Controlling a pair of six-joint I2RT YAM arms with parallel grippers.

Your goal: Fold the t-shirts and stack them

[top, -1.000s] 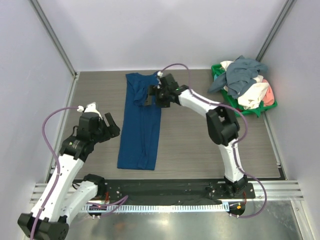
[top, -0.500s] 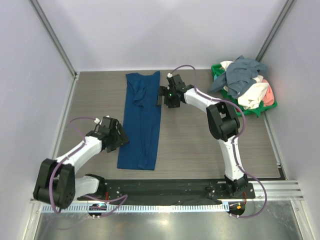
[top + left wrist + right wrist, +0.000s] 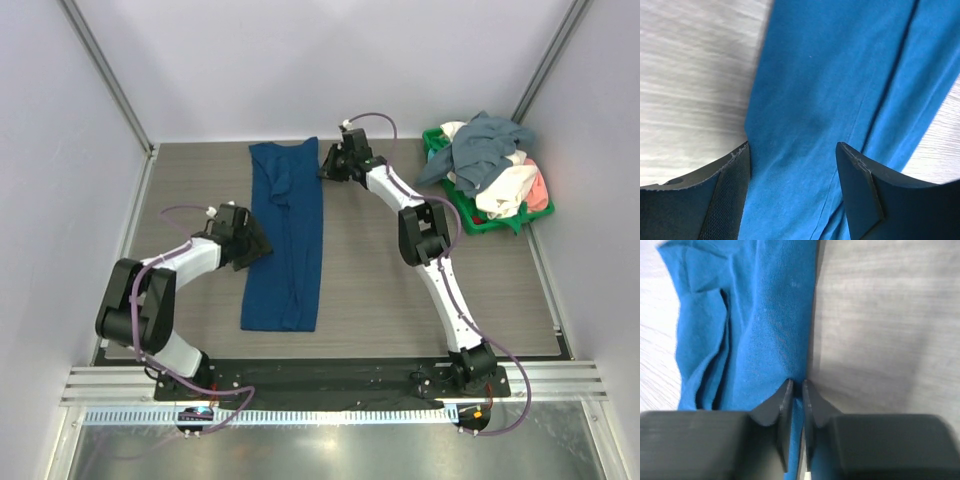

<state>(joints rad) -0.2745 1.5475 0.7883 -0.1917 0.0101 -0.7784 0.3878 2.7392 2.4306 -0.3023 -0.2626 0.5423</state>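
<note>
From above: shows a long, narrow blue cotton t-shirt (image 3: 285, 250), already folded lengthwise, lying flat on the grey wood-grain table (image 3: 420, 290) and running from 12 down to 6 o'clock, left of centre. Puts the right gripper (image 3: 328, 165) at the strip's far corner, toward 1 o'clock, and the left gripper (image 3: 252, 245) at its 9 o'clock edge, about halfway down. Keeps a heap of grey-blue, white and salmon shirts (image 3: 485, 165) in the green plastic basket (image 3: 497, 226) at 2 o'clock, well apart from the strip

Through the left wrist: shows black fingers (image 3: 730, 190) spread wide, straddling the cloth's edge, with nothing pinched yet

Through the right wrist: shows fingers (image 3: 782, 410) nearly touching, with the shirt's edge caught as a thin fold of blue between them; reads as a pinch being let go

Looks like the start of the crosswise fold. Calls next for closing the left jaws on the 9 o'clock edge, while leaving the far end flat and moving the right gripper to the near half's 3 o'clock edge, with the side edges kept in line and the cloth kept from bunching
</note>
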